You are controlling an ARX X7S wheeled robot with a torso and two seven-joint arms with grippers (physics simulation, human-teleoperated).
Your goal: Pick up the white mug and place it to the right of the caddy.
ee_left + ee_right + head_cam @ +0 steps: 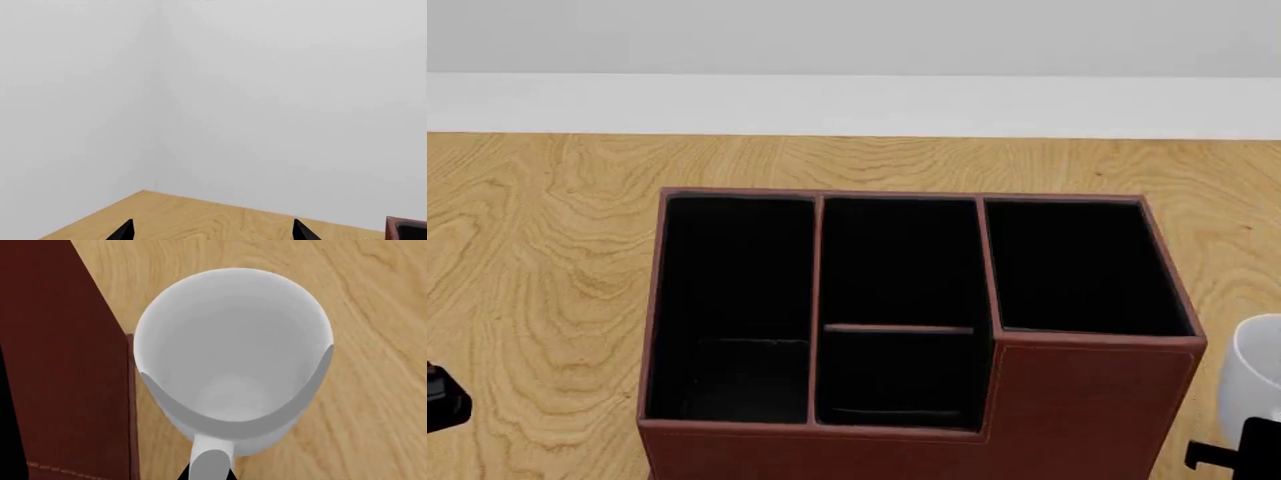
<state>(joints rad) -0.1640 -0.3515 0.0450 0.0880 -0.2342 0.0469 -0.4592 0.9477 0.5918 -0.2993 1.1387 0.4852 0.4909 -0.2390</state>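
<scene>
White mug (233, 360) handle seemingly between right fingers (183, 474).

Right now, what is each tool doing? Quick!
Left tool: open, holding nothing.
Right tool: at the white mug handle; open or shut cannot be told.

plain white mug (233, 355), reddish-brown caddy (1068, 400) lined black

I can read no text, label, brand, number or sign on the white mug (233, 355), the caddy (1068, 400) or the table (534, 260).
</scene>
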